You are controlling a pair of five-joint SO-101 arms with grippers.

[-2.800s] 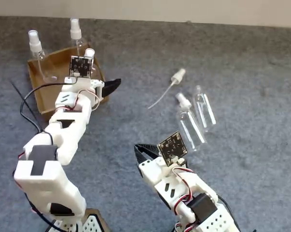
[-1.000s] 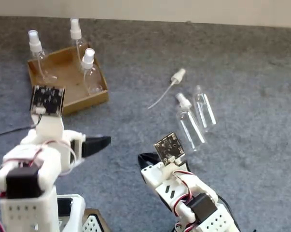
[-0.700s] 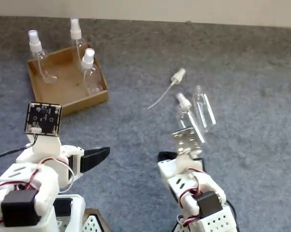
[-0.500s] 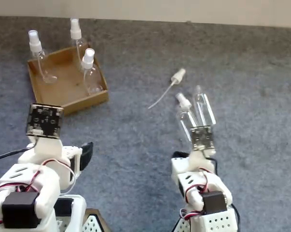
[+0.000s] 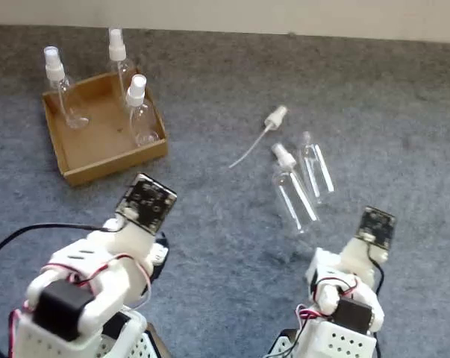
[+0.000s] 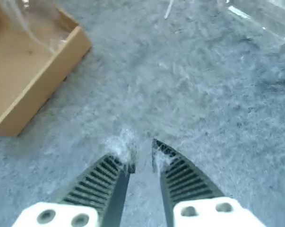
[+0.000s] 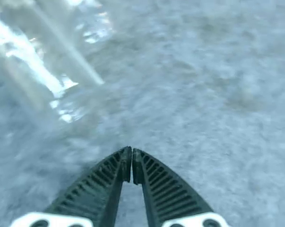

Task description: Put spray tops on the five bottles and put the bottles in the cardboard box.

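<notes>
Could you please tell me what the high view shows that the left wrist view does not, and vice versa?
The high view adds the whole cardboard box, three capped bottles standing in it, the loose spray top and both arms. The left wrist view adds the left hand, fingers slightly apart above the carpet. Both share the box's near corner, part of a bottle lying on its side, and the grey carpet.
</notes>
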